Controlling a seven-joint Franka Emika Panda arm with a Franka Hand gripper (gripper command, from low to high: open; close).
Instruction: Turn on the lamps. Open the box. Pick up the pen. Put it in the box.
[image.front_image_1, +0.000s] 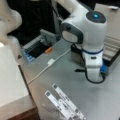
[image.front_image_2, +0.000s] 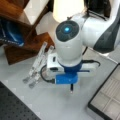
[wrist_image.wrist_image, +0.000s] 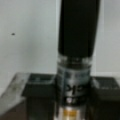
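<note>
While the hand (image.front_image_2: 71, 86) is gripping the pen (wrist_image.wrist_image: 76, 50) just beside the open box (image.front_image_2: 107, 98), it is needing no level carry.

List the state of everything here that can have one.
Lamp: lit.
Box: open, grey compartments showing, no pen inside.
Pen: gripped in the end effector, outside the box.
End effector: shut on the pen.
</note>
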